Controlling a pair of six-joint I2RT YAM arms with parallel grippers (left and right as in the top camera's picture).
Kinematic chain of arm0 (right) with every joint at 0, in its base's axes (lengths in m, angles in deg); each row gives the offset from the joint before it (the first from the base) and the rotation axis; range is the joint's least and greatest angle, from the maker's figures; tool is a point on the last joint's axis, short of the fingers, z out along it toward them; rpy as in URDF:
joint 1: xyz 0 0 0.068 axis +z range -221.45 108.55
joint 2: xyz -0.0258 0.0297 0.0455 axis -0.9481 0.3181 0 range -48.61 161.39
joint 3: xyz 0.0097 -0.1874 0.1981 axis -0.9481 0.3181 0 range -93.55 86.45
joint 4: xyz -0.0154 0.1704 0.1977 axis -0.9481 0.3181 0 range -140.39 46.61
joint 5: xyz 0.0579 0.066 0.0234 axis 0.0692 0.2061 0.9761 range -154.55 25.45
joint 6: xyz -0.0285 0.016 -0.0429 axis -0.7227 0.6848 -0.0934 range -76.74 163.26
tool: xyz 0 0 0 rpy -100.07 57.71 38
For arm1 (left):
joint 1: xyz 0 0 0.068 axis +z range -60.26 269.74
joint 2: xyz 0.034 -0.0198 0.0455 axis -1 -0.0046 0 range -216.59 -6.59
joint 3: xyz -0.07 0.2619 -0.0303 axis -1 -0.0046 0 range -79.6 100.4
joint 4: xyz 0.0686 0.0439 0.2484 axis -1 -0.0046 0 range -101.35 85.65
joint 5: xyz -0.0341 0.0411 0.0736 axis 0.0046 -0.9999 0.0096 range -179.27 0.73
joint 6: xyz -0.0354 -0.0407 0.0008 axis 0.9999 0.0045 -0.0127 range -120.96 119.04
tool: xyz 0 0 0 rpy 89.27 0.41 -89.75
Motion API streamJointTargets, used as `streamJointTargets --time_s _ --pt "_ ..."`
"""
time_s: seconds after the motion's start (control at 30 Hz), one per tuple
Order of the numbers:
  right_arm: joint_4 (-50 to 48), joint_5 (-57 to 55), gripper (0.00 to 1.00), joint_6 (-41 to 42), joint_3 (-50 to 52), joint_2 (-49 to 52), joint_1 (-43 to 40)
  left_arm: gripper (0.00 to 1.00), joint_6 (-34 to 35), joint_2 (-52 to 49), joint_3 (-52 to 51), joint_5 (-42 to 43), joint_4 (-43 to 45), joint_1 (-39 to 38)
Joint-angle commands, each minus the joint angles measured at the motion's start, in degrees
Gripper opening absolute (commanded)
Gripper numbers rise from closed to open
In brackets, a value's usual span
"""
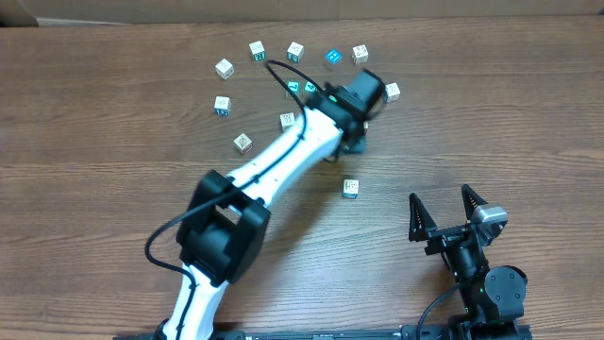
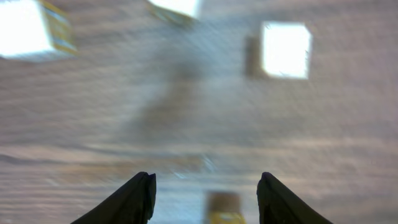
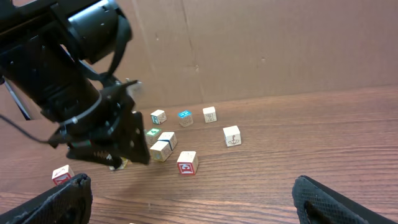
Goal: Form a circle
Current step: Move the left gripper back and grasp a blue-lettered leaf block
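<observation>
Several small whitish cubes with coloured marks lie in a loose ring on the wooden table, among them cube [image 1: 224, 67], cube [image 1: 295, 50] and cube [image 1: 391, 92]. My left gripper [image 1: 355, 144] points down on the ring's right side. In the left wrist view the left gripper [image 2: 207, 177] is open, and a blurred yellow-edged cube [image 2: 225, 211] sits between its fingers with a gap on each side. My right gripper [image 1: 440, 195] rests open and empty at the near right. It faces a red-marked cube [image 3: 186, 163].
A lone cube [image 1: 350, 187] lies between the two arms. The left arm [image 1: 274, 165] crosses the table diagonally from the near left. A cardboard wall [image 3: 261, 50] stands behind the table's far edge.
</observation>
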Motion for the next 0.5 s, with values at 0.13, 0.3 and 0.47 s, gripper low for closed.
streamJointTargets --time_s 0.13,0.3,0.47 --pt "-0.2 -0.1 1.0 0.1 0.6 -0.6 -0.1 0.51 -1.1 -0.4 0.8 -1.2 -3.7 9.4" --pt "-0.2 -0.1 1.0 0.1 0.6 -0.6 -0.1 0.51 -1.0 -0.4 0.7 -1.1 -5.8 15.9" --pt "-0.2 -0.1 1.0 0.1 0.6 -0.6 -0.1 0.56 -1.1 -0.4 0.1 -1.2 -7.3 20.4"
